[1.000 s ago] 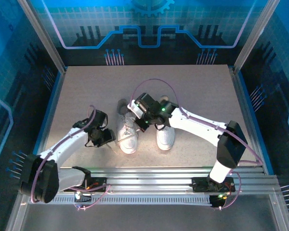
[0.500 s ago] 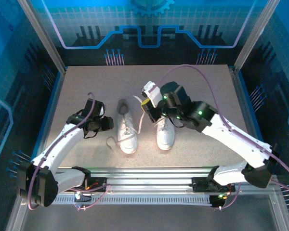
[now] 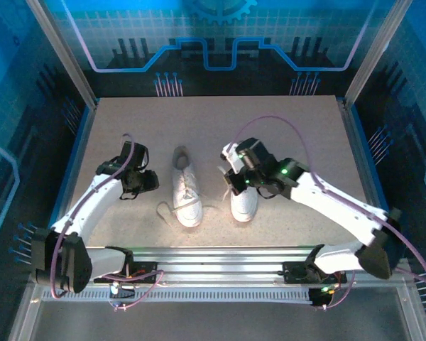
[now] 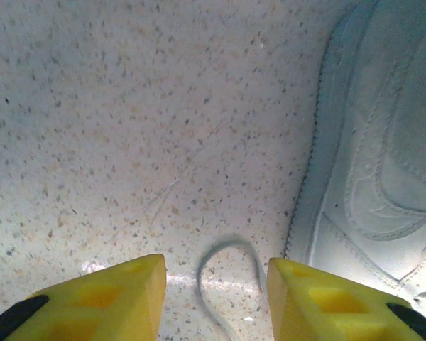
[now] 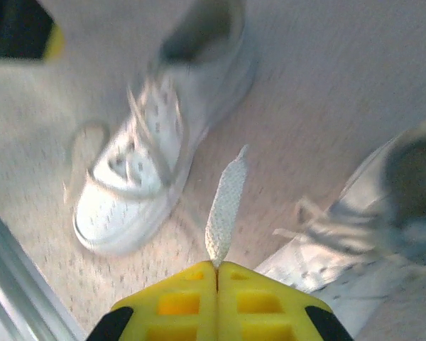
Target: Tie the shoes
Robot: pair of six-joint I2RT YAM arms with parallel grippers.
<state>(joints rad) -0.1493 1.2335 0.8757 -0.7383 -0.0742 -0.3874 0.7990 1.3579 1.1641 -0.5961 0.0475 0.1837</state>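
Two white sneakers stand side by side mid-table, the left shoe (image 3: 187,195) and the right shoe (image 3: 243,201). My left gripper (image 3: 145,181) sits low, just left of the left shoe. Its yellow fingers (image 4: 113,295) are open, and a lace loop (image 4: 231,250) lies on the table between them, beside the shoe's side (image 4: 383,156). My right gripper (image 3: 231,169) hovers high beside the right shoe's middle, on its left side, shut on a white lace end (image 5: 227,195) that sticks out past the tips. Below it lie the left shoe (image 5: 153,153) and the right shoe (image 5: 383,213), both blurred.
The speckled tabletop (image 3: 291,135) is bare behind and beside the shoes. A loose lace loop (image 3: 167,212) trails left of the left shoe's toe. Metal rails (image 3: 220,259) run along the near edge, and blue walls enclose the cell.
My right gripper swung from over the left shoe across to the left side of the right shoe's middle, keeping hold of the lace. My left gripper moved away from the toe, back along the left shoe's side.
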